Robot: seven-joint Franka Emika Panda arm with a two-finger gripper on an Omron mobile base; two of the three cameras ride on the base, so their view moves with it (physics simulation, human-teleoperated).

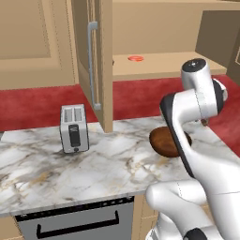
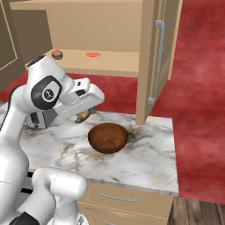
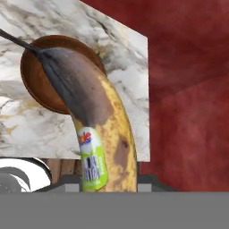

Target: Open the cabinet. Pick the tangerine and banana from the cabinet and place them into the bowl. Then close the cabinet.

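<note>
Banana seemingly above bowl

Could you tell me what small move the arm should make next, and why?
Probably carry the banana a little further until it hangs over the bowl, then lower and let go. The jaws hold the banana, the bowl lies just ahead of it, and the tangerine waits on the cabinet shelf.

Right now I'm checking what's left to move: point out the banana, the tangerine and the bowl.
banana [image 3: 105,129], hand view, on its yellow middle.
tangerine [image 1: 136,58], left base view, on its top, on the cabinet shelf.
bowl [image 2: 107,136], right base view, inside its hollow.
</note>
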